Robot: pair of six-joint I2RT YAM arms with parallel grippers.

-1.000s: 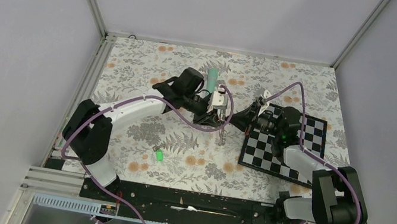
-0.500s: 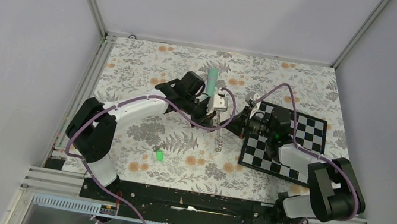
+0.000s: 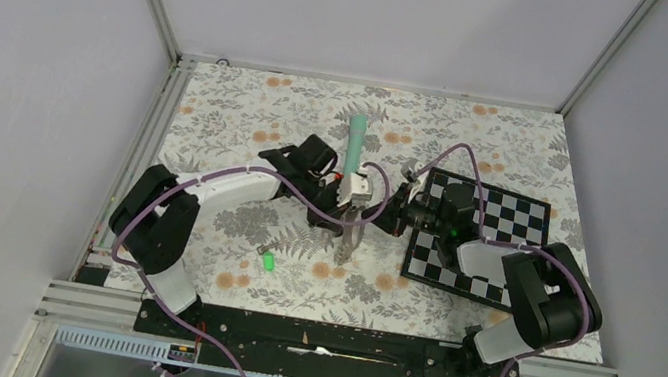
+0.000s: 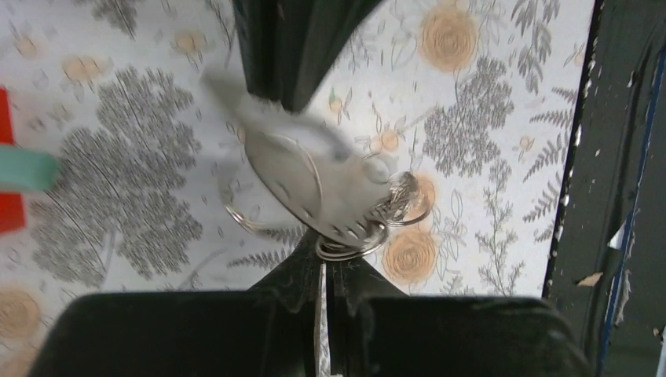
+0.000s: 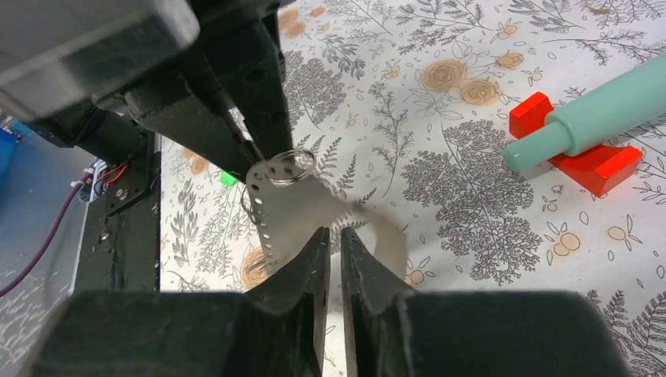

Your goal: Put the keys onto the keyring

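Cloth-covered table with a grey floral print; black-and-white chequered board behind the right fingers. Left gripper: fingers clamped on the wire ring of the keyring, a flat grey perforated strap hanging in the air between both sets of fingers. Right gripper: fingers a sliver apart at the strap's tail; I cannot tell whether they pinch it. I judge the strap light, limp and apt to swing, so the stiff wire ring is the surer hold. Teal plastic stick on a red base lies beyond the fingers, not in their way. Small silver key with green head lies on the cloth, well apart from the left fingers on their near side. The darker key I cannot pick out.
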